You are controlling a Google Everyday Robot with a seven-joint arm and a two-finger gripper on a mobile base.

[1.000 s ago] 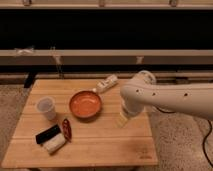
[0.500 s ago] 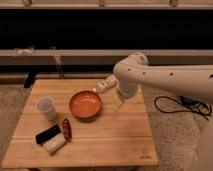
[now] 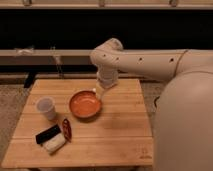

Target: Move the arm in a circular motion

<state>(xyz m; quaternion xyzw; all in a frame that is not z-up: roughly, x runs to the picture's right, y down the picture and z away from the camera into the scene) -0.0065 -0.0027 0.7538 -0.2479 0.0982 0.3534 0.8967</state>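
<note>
The cream-white arm [image 3: 150,62] reaches in from the right, above the back of the wooden table [image 3: 120,135]. Its rounded joint [image 3: 106,54] with small dark holes hangs over the table's back middle. A short segment drops down from it. The gripper [image 3: 99,93] points down at the far right rim of the orange bowl [image 3: 85,104], well above the tabletop. A thick arm segment [image 3: 185,125] fills the right edge of the view and hides the floor beside the table.
A white cup [image 3: 46,108] stands left of the bowl. A red packet [image 3: 66,129], a black bar [image 3: 48,134] and a white wrapped item [image 3: 54,144] lie at the front left. A dark wall and ledge run behind the table.
The arm's joint and gripper have swung left and toward the back of the table, from over its right middle to just behind the bowl. The table's items have not moved.
</note>
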